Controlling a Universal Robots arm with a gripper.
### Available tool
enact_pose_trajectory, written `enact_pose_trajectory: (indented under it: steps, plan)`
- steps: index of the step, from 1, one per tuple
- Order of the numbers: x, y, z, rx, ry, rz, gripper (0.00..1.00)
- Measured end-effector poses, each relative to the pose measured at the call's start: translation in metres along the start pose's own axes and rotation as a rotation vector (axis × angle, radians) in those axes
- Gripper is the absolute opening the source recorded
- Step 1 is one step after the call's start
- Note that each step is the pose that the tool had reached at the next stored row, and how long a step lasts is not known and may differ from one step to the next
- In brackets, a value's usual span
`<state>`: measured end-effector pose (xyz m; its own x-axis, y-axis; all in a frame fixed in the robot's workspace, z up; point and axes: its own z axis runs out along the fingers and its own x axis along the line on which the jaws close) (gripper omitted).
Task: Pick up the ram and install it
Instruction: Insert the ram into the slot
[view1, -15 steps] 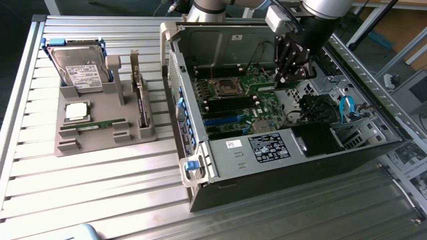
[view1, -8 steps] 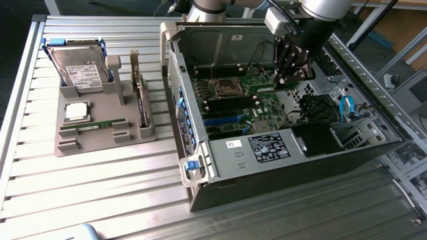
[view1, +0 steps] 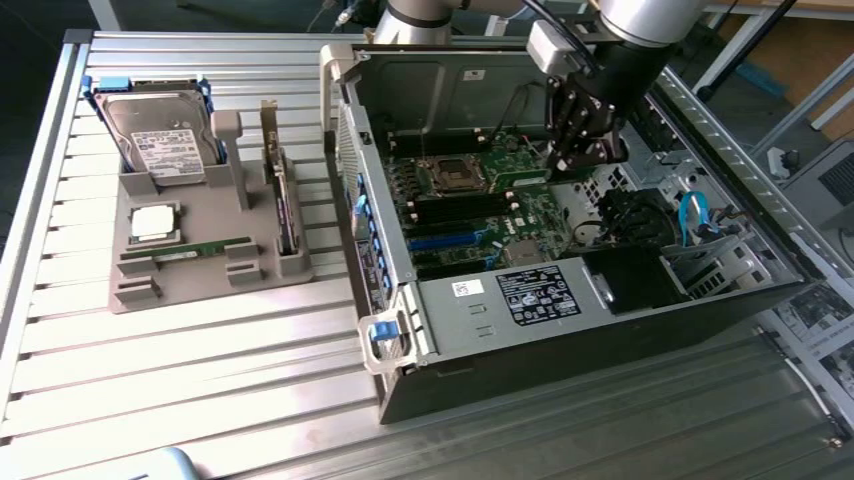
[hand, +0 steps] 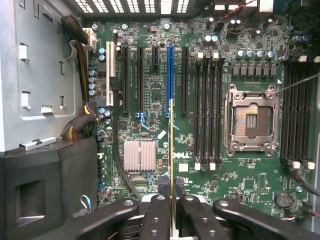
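On the tabletop (view1: 200, 385), a holder (view1: 134, 295) sits at the exterior view's left and an open computer case (view1: 441, 400) at its right. In the holder, a hard drive (view1: 158, 140) stands at the far end, a processor chip (view1: 154, 222) lies nearer, and a card (view1: 280, 200) stands along the side next to the case. Inside the case, the pincer (view1: 577, 160) hangs over the motherboard (view1: 527, 215), with the ram (hand: 171, 150) clamped between its fingers (hand: 157, 215).

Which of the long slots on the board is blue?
The single blue slot, in line with the ram held by the pincer; its neighbours are black, one white.
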<state>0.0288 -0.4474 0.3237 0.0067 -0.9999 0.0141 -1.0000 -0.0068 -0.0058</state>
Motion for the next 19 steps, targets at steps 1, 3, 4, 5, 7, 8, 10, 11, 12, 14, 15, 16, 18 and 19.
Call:
enact_pose_trajectory:
  steps: [1, 3, 4, 5, 7, 8, 10, 11, 12, 14, 15, 16, 18, 19]
  plan:
    - [0.0000, 0.0000, 0.0004, 0.0000, 0.0000, 0.000, 0.13]
    - [0.0000, 0.0000, 0.0013, 0.0000, 0.0000, 0.000, 0.13]
    - [0.0000, 0.0000, 0.0017, 0.0000, 0.0001, 0.000, 0.13]
    - [0.0000, 0.0000, 0.0023, 0.0000, 0.0001, 0.000, 0.13]
    - [0.0000, 0.0000, 0.0034, 0.0000, 0.0001, 0.000, 0.13]
    - [-0.0001, 0.0000, 0.0038, 0.0000, 0.0000, 0.000, 0.13]
    - [-0.0001, 0.0000, 0.0047, 0.0000, 0.0000, 0.000, 0.13]
    - [-0.0001, 0.0000, 0.0051, 0.0000, 0.0001, 0.000, 0.13]
    - [-0.0001, 0.0000, 0.0055, 0.0000, 0.0001, 0.000, 0.13]
    - [-0.0001, 0.0000, 0.0067, 0.0000, 0.0000, 0.000, 0.13]
    - [-0.0001, 0.0000, 0.0070, 0.0000, 0.0000, 0.000, 0.13]
    - [-0.0001, 0.0000, 0.0075, 0.0000, 0.0001, 0.000, 0.13]
    - [-0.0001, 0.0000, 0.0089, 0.0000, 0.0001, 0.000, 0.13]
    - [-0.0002, 0.0000, 0.0093, 0.0000, 0.0000, 0.000, 0.13]
